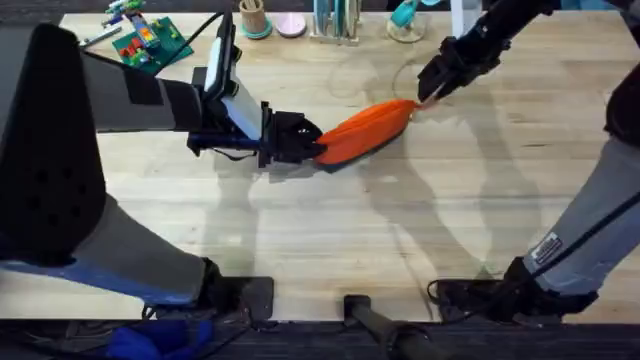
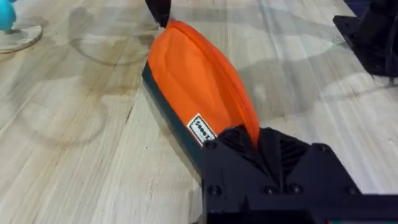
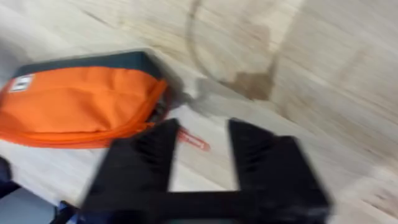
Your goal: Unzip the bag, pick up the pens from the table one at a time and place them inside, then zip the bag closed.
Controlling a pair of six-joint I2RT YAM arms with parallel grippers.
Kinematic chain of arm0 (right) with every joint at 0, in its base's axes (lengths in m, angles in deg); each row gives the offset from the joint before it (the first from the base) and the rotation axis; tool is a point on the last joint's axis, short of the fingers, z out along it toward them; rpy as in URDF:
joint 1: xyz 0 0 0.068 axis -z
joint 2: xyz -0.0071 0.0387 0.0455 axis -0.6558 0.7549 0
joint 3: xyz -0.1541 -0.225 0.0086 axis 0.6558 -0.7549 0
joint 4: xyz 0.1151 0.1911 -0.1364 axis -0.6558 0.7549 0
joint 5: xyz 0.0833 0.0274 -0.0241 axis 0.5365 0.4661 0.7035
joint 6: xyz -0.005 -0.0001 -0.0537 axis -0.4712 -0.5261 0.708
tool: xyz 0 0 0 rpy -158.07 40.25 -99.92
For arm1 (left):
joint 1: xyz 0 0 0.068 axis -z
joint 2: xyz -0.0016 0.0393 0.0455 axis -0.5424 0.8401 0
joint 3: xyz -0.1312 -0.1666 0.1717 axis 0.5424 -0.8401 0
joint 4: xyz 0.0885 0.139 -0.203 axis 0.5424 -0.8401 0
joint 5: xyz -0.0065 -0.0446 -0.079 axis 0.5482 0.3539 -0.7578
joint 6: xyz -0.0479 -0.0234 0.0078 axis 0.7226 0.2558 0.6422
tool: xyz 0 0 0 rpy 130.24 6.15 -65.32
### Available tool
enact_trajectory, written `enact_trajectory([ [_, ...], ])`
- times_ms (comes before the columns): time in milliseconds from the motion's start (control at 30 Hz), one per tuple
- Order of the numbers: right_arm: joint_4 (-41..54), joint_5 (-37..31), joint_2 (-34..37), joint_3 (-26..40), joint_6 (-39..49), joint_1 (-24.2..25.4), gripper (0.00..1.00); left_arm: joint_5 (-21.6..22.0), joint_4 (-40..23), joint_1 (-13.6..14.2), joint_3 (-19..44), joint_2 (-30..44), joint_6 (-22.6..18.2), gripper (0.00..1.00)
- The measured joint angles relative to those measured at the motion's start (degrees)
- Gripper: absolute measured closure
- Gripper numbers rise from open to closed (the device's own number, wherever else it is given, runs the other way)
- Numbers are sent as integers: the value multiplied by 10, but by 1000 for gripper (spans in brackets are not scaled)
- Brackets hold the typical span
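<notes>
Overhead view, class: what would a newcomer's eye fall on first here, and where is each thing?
The bright orange pencil pouch stands out first, lying on the middle of the wooden table. The left hand grips one end of it, while the right hand sits open at the far end, by the zipper pull. Colourful clutter lines the table's back edge.

The table (image 1: 330,230) carries the bag (image 1: 365,131) near its middle; a green board (image 1: 150,42) and cups (image 1: 254,20) sit along the far edge.
</notes>
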Motion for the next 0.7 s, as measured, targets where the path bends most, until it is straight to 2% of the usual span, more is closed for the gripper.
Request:
enact_trajectory([
  [100,-1,-19,0,0,2,9,134,0,0,0,0,0,0,961],
  [133,-1,-23,0,0,4,12,44,0,0,0,0,0,0,961],
  [167,-1,-28,0,0,4,14,16,0,0,0,0,0,0,961],
  [367,3,-34,-3,0,4,15,5,0,0,0,0,0,0,961],
  [400,5,-34,-7,0,4,15,5,0,0,0,0,0,-1,935],
  [467,8,-35,-20,-1,4,15,5,-3,-2,-1,0,0,0,733],
  [633,16,-36,-71,-2,4,15,5,-5,-2,-3,0,0,0,452],
  [700,21,-36,-89,-2,4,15,5,-7,-2,-3,0,0,0,272],
])
